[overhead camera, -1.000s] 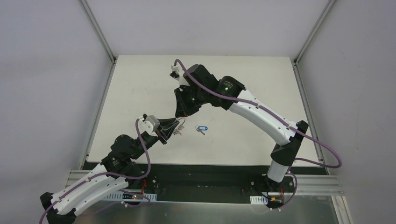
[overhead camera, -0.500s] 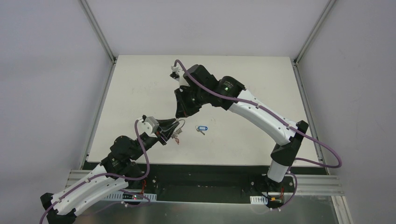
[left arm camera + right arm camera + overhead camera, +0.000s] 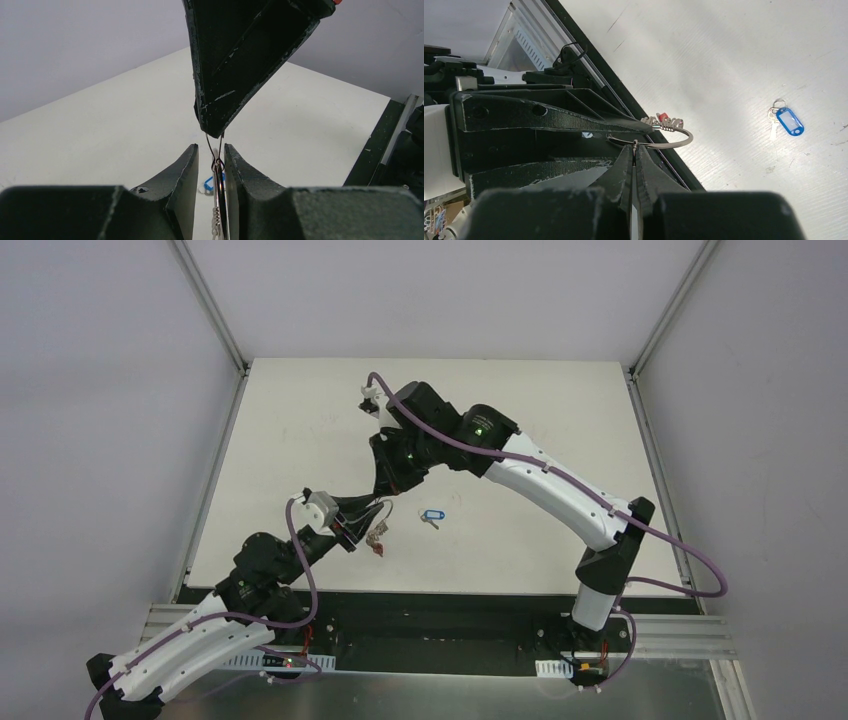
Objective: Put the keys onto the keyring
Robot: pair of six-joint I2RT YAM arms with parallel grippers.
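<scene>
Keyring [image 3: 669, 145] is held above the table [image 3: 540, 420]. Its thin wire is pinched in the tightly clenched tips of the right gripper [image 3: 634, 147], and the narrowly set fingers of the left gripper [image 3: 211, 150] are parted around it just below. Small silver keys [image 3: 675, 121] and the red key [image 3: 663, 117] are hung beside the left fingers. The blue key [image 3: 789, 121] is seen lying flat on the table, apart from the ring.
</scene>
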